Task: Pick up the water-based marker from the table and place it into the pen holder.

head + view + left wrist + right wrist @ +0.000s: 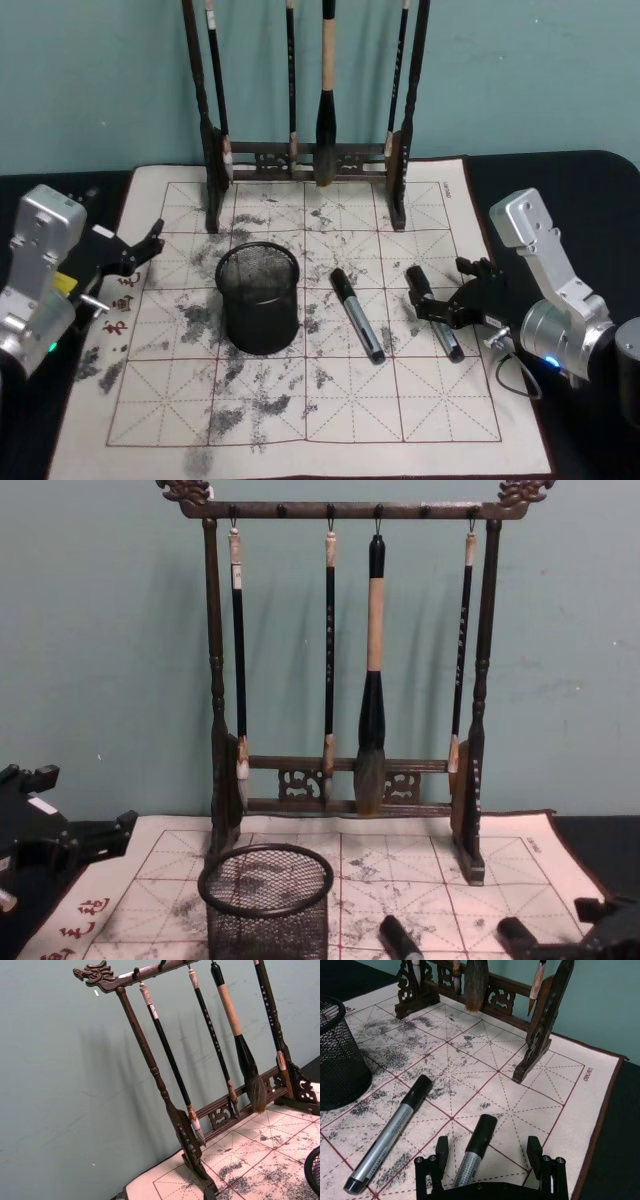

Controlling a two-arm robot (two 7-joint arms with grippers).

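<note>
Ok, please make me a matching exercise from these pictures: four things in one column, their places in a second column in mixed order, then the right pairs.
Things:
1. pen holder
2. marker nearer the pen holder
3. marker farther right
4. brush rack

Places:
A. between the open fingers of the right gripper
B. at the far edge of the mat
C. upright, left of both markers
D. lying free on the mat

Pairs: 1-C; 2-D; 3-A; 4-B.

The left gripper is at the mat's left edge.
</note>
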